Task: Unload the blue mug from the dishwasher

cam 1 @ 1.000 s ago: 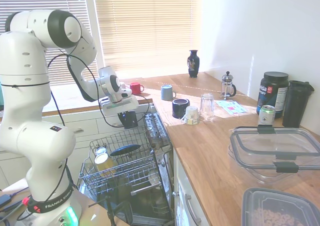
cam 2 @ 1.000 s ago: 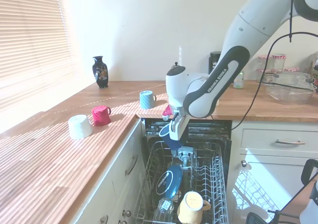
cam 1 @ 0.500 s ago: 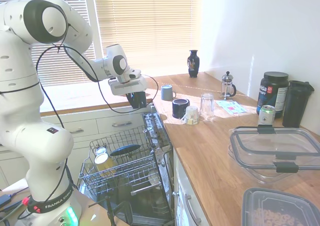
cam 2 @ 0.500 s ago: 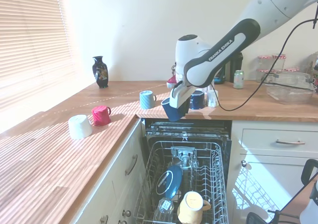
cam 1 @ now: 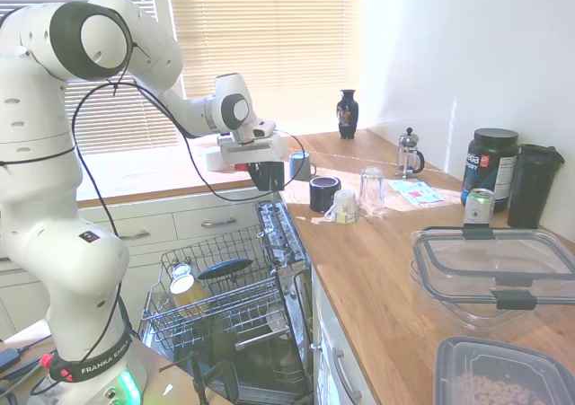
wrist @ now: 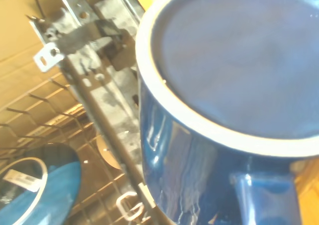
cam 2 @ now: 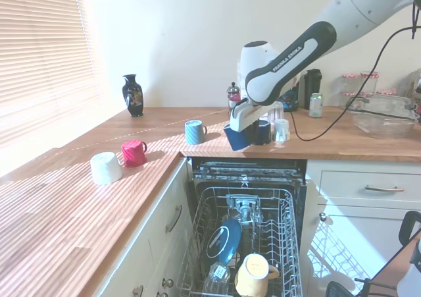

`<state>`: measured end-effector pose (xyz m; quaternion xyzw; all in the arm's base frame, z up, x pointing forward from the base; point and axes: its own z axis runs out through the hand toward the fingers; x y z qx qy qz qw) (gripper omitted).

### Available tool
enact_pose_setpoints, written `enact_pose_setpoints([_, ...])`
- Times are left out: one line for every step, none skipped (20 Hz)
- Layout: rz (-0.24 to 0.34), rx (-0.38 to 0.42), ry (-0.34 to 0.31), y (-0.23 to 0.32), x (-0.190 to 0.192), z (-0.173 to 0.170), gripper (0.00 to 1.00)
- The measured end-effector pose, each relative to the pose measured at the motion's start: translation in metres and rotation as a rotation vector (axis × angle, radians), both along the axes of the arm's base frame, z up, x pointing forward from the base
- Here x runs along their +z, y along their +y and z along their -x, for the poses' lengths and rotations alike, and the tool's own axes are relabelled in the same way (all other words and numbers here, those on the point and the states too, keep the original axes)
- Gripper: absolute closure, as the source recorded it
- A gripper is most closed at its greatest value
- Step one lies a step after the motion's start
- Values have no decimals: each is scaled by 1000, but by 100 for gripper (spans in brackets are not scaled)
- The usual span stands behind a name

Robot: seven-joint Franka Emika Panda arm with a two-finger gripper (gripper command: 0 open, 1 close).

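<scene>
above the dishwasher [cam 2: 247, 244], blue mug [cam 2: 235, 137] gripped in claw [cam 2: 238, 130], by counter edge [cam 2: 197, 153]

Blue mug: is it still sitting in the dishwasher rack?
No, the pincer holds the blue mug up at counter height, above the open dishwasher.

I have the white arm reaching out nearly level from its high shoulder, elbow bent, forearm stretched forward with the wrist angled downward. The end effector [cam 2: 238, 131] points down and its fingers are clamped on the blue mug [cam 2: 235, 137], carrying it in the air, as both exterior views show.
</scene>
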<state>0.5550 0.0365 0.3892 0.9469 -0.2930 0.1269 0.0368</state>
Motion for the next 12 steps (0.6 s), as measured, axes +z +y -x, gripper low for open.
enact_pose_setpoints([0,-4,7,-2,-5,-4,100])
enact_pose_setpoints([2,-8,11,-4,-9,-8,100])
enact_pose_setpoints([5,-12,15,-7,-11,-13,100])
enact_pose_setpoints([7,-17,16,-10,-13,-18,100])
enact_pose_setpoints([11,-23,18,-13,-13,-24,100])
enact_pose_setpoints([13,-29,17,-16,-11,-29,100])
enact_pose_setpoints([16,-34,17,-19,-9,-35,100])
enact_pose_setpoints([18,-40,15,-21,-5,-41,100])
enact_pose_setpoints([21,-45,13,-24,-2,-47,100])
enact_pose_setpoints([24,-48,14,-26,0,-53,100])
enact_pose_setpoints([27,-50,18,-28,1,-58,100])
enact_pose_setpoints([29,-51,21,-29,0,-64,100])
